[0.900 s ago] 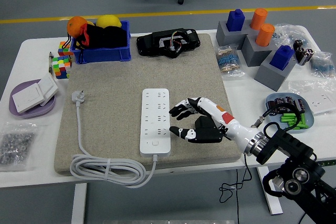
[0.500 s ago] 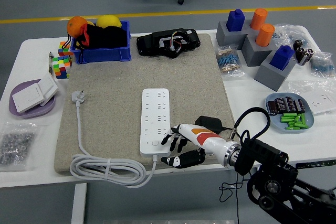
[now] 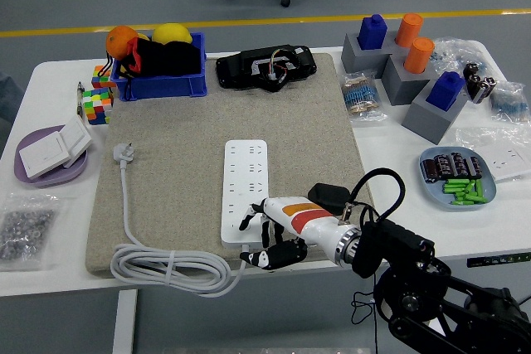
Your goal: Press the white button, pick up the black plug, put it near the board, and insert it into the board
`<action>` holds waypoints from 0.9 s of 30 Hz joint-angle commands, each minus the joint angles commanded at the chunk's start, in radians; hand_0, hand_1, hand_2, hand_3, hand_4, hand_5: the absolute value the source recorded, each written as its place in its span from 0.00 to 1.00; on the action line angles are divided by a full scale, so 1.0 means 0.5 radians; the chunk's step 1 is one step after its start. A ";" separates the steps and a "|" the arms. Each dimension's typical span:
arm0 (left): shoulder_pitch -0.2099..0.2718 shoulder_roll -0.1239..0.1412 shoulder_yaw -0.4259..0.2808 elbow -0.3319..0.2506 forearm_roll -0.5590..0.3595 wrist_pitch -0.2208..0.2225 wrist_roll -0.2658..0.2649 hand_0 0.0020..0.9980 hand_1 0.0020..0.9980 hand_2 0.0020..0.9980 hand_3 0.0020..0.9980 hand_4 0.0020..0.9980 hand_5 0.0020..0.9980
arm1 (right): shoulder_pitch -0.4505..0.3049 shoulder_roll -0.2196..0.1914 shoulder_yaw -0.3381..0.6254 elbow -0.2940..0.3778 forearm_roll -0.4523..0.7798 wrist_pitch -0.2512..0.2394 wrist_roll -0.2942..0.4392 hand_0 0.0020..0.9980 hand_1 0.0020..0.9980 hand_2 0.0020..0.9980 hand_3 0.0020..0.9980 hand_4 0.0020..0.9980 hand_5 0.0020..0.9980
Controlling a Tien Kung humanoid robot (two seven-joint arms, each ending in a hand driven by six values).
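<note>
- Nearest, the right robot hand (image 3: 267, 234) hovers over the near end of the white board (image 3: 246, 191), fingers loosely curled downward and gripping nothing; a fingertip sits at or just above the white button (image 3: 246, 225), contact unclear.
- Pressing should need only a light poke: the button looks like a small stiff rocker, and the board seems light enough to slide on the grey mat (image 3: 224, 159).
- Just right of the hand lies the black plug (image 3: 330, 196), near the mat's edge, its black cable (image 3: 377, 192) looping toward the arm.
- Judging by looks, the plug is rigid, light and smooth; pinching its body across the sides seems best, since the stiff cable may tug.
- Farther left, the board's own white cord (image 3: 170, 267) coils on the counter (image 3: 50, 80).
</note>
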State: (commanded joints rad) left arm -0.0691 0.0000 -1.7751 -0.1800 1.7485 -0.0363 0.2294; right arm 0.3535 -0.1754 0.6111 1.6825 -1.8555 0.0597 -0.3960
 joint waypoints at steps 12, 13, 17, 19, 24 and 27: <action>-0.006 0.000 0.007 0.000 -0.007 0.000 -0.001 0.83 0.80 0.78 0.80 0.60 0.50 | 0.022 0.011 -0.043 -0.083 0.039 0.012 0.060 0.02 0.00 0.13 0.65 0.79 0.41; -0.006 0.000 0.004 0.000 -0.002 -0.001 0.000 0.83 0.80 0.78 0.80 0.60 0.50 | 0.025 0.011 -0.051 -0.094 0.037 -0.003 0.079 0.02 0.00 0.13 0.65 0.79 0.41; -0.006 0.000 0.008 0.000 -0.004 -0.001 0.000 0.83 0.80 0.78 0.81 0.60 0.50 | 0.036 0.018 -0.072 -0.141 0.020 -0.077 0.144 0.00 0.00 0.13 0.65 0.79 0.40; -0.008 0.000 0.008 0.000 -0.003 -0.001 0.001 0.83 0.80 0.78 0.81 0.60 0.50 | 0.042 0.022 -0.080 -0.161 0.007 -0.106 0.164 0.00 0.00 0.13 0.65 0.79 0.40; -0.012 0.000 0.009 0.000 0.000 -0.002 0.001 0.83 0.80 0.78 0.81 0.60 0.50 | 0.059 0.032 -0.099 -0.239 -0.013 -0.152 0.202 0.00 0.00 0.13 0.65 0.79 0.40; -0.012 0.000 0.007 0.000 0.004 -0.002 0.002 0.83 0.80 0.78 0.81 0.60 0.50 | 0.071 0.037 -0.112 -0.294 -0.024 -0.164 0.213 0.00 0.00 0.12 0.65 0.79 0.40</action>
State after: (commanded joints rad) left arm -0.0750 0.0000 -1.7714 -0.1800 1.7503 -0.0374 0.2301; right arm 0.3888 -0.1566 0.5552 1.5353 -1.8676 -0.0224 -0.2896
